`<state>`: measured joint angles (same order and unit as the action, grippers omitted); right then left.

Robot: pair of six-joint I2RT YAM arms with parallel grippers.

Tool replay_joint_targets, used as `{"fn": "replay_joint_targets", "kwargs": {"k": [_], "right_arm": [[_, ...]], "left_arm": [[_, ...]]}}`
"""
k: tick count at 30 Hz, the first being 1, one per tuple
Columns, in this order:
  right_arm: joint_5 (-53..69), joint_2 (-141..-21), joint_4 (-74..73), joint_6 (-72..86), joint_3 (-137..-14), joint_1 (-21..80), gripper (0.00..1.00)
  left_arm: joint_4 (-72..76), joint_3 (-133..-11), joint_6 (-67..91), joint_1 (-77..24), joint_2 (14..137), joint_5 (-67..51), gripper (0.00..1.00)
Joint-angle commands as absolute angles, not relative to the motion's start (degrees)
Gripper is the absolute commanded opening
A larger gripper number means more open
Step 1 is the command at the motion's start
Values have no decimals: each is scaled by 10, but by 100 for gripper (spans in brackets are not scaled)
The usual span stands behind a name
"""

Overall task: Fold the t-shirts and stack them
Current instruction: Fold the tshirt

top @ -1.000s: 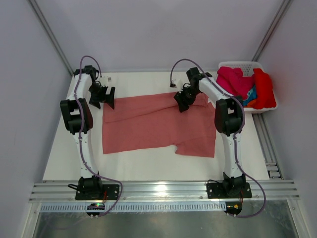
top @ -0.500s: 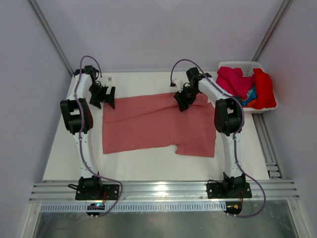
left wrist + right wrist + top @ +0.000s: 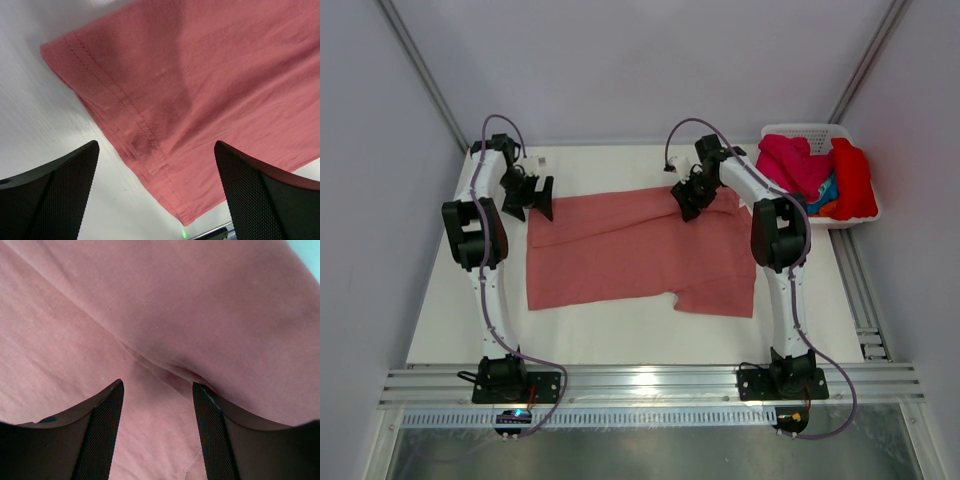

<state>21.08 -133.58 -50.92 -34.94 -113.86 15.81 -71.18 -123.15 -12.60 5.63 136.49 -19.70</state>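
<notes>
A robotics lab cell: plain white walls (image 3: 640,70), aluminium rails (image 3: 650,384), arms (image 3: 488,292) bolted to a table (image 3: 620,335)

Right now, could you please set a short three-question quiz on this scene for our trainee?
1. True or false: the salmon t-shirt lies inside the white basket.
2. Where does the basket stand? A) far corner on the left arm's side; B) far corner on the right arm's side; C) middle of the near edge.
3. Is the left gripper or the right gripper shut on cloth?

Key:
1. False; it lies spread on the table.
2. B.
3. Neither; both are open above the shirt's far edge.
</notes>
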Motion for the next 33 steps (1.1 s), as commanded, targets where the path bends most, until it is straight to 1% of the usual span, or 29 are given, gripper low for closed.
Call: {"fn": "replay_joint_targets", "kwargs": {"k": [1, 9, 10, 11, 12, 13, 15, 16, 20, 22, 23, 26, 27, 33], "right_arm": [[202, -1343, -497, -333, -1163, 162, 61], [202, -1348, -505, -335, -1161, 163, 61], [204, -1349, -507, -335, -1159, 163, 59], [206, -1350, -508, -336, -1159, 163, 54], [207, -1351, -511, -337, -1159, 163, 49], [207, -1353, -512, -337, -1160, 163, 40], [207, -1354, -515, -339, -1160, 163, 30], [207, -1355, -516, -340, -1160, 163, 24], [206, -1357, -519, -342, -1160, 163, 16], [206, -1356, -519, -342, -1161, 163, 14], [206, -1355, -519, -343, -1161, 163, 11], [206, -1352, -519, -346, -1160, 163, 6], [205, -1347, -519, -347, -1161, 163, 3], [216, -1318, -526, -345, -1159, 163, 3]], "left_arm": [[-702, -1227, -124, 54, 1364, -213, 99], [-702, -1224, -124, 54, 1366, -214, 99], [-702, -1225, -124, 54, 1366, -215, 99], [-702, -1224, -124, 54, 1366, -216, 99], [-703, -1223, -123, 54, 1367, -220, 99], [-704, -1223, -124, 54, 1367, -221, 99], [-703, -1223, -123, 54, 1367, -221, 99], [-703, -1223, -122, 54, 1368, -221, 99], [-704, -1222, -121, 54, 1367, -225, 99], [-703, -1221, -120, 54, 1366, -228, 99], [-704, -1219, -120, 54, 1367, -228, 99], [-702, -1216, -120, 54, 1367, -230, 99], [-701, -1214, -120, 54, 1366, -229, 99], [-699, -1207, -120, 54, 1363, -231, 99]]}}
